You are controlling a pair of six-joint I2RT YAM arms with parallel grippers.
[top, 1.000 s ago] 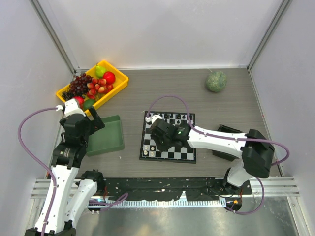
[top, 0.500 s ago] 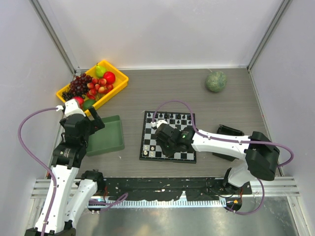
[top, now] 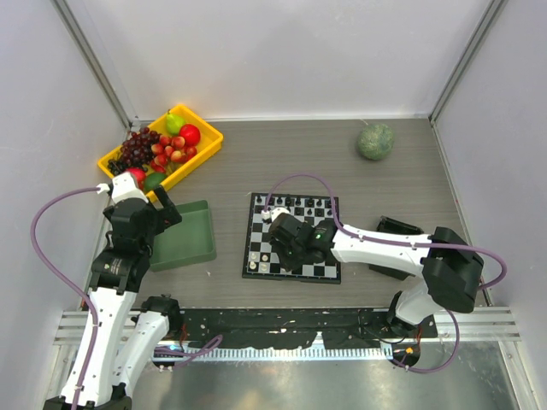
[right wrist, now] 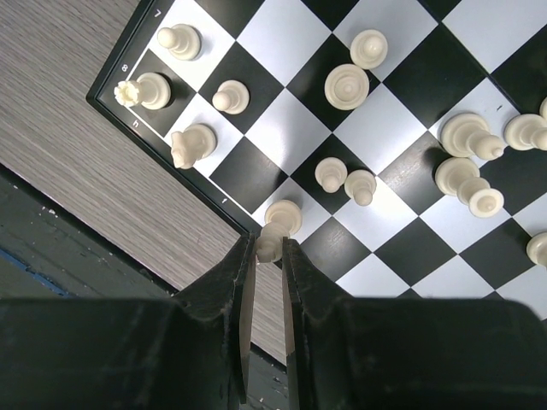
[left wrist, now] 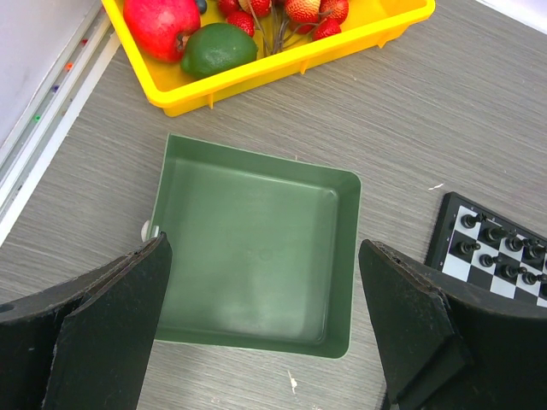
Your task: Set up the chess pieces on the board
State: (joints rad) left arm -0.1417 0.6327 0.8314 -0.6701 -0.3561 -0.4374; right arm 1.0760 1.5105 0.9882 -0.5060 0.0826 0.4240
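We see 1 board (top: 327, 270) mid-table, just right of 1 green tray (top: 192, 241). The right gripper (right wrist: 267, 254) is low over the board's near-left part, jaws pinched tight on 1 cream piece (right wrist: 270, 243) right at the board's dark border. We can't tell if it's lifted or standing. Its base shows over the edge square.

In the right wrist view we count approx. 15 cream pieces (right wrist: 346, 85), incl. the held one. 4 are grouped by the board corner and the rest are scattered w/o order. Some at the frame's right edge overlap, so the count isn't firm.

The black pieces (left wrist: 496, 231) stand in 2 rows along the board's far side. The left wrist view shows approx. 8 before the frame cuts them off.

The left gripper (left wrist: 262, 249) hangs above the green tray, its 2 fingers (left wrist: 111, 329) spread wide w/ nothing btw them. 1 small whitish thing (left wrist: 145, 229) sits at the tray's left rim, too small to ID.

Beyond the tray is 1 yellow bin (left wrist: 299, 64) w/ fruit: 1 dark grape bunch (top: 137, 149), 2 big red fruits (left wrist: 162, 24) and 2 green fruits (left wrist: 218, 49), plus several small red ones.

Far right is 1 green round lump (top: 375, 141), well apart from the board. 1 dark flat thing (top: 397, 229) lies right of the board, partly under the right arm.
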